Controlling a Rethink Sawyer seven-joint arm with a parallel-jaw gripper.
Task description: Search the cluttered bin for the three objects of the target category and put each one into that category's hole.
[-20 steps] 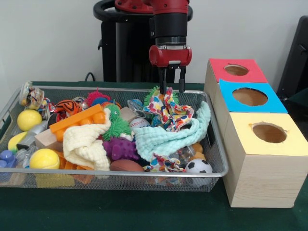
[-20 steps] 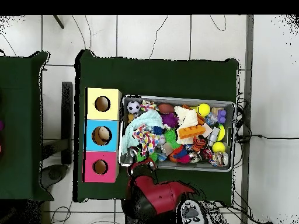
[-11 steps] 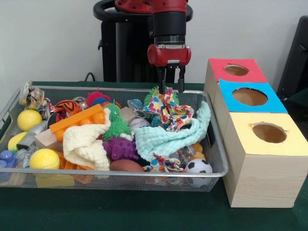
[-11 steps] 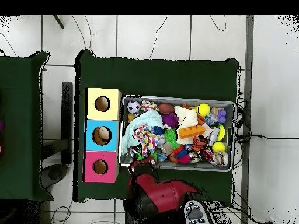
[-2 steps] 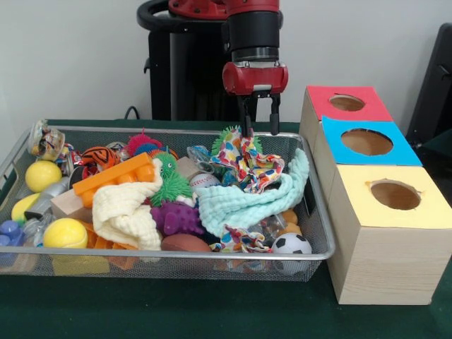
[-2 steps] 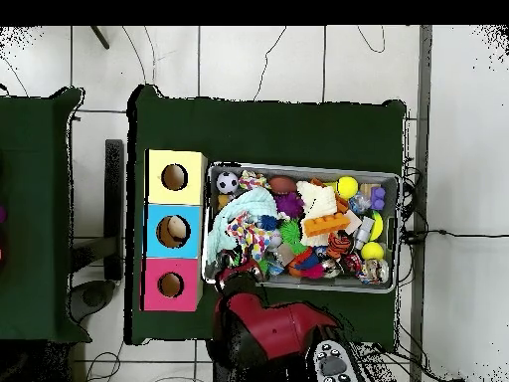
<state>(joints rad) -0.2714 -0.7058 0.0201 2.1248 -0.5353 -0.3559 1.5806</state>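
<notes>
Gripper (image 5: 260, 126) open, empty, above bin's (image 5: 321, 244) far edge; patterned cloth (image 5: 247, 161) directly below, slightly toward front, bunched.

A wire bin (image 6: 396, 231) of toys sits beside three boxes (image 6: 174, 231).

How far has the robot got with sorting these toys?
One object looks to be in a box already. The gripper hangs open and empty above the patterned cloth at the back of the crowded basket. How many picks remain cannot be seen; something pale is already inside the blue box's hole.
</notes>
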